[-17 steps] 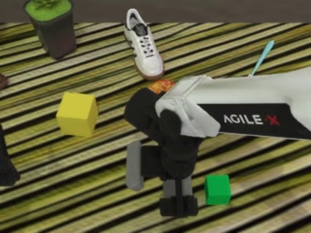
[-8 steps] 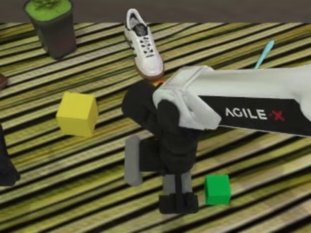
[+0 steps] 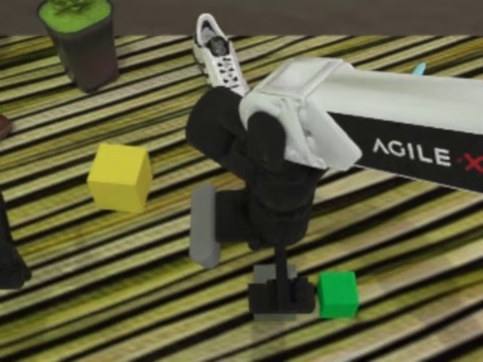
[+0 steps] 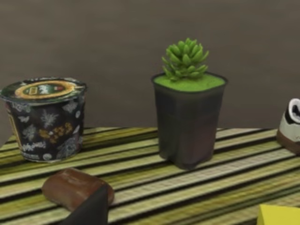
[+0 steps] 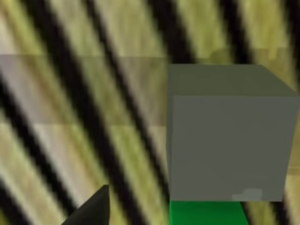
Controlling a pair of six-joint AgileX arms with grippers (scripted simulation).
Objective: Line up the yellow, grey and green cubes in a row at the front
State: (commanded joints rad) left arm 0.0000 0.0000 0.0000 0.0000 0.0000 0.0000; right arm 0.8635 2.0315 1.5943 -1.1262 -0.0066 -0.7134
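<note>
My right gripper (image 3: 281, 296) hovers open over the grey cube (image 3: 264, 273) at the front of the striped table, and the cube peeks out on both sides of it. The right wrist view shows the grey cube (image 5: 229, 140) resting on the mat, clear of my dark fingertip (image 5: 96, 208). The small green cube (image 3: 337, 294) stands right beside it, on its right, with a small gap between them. The big yellow cube (image 3: 119, 177) stands apart at mid-left, with a corner (image 4: 279, 215) in the left wrist view. My left gripper (image 3: 7, 264) stays parked at the left edge.
At the back left stands a dark pot with a green plant (image 3: 79, 41) (image 4: 190, 122). A white sneaker (image 3: 219, 56) lies at the back centre, partly under my right arm. A printed noodle cup (image 4: 44, 119) and a brown lump (image 4: 70, 187) sit near the left gripper.
My right arm has risen and its wrist has swung toward the back, covering more of the sneaker and the orange item. The gripper has come up off the grey cube, which stays beside the green cube.
</note>
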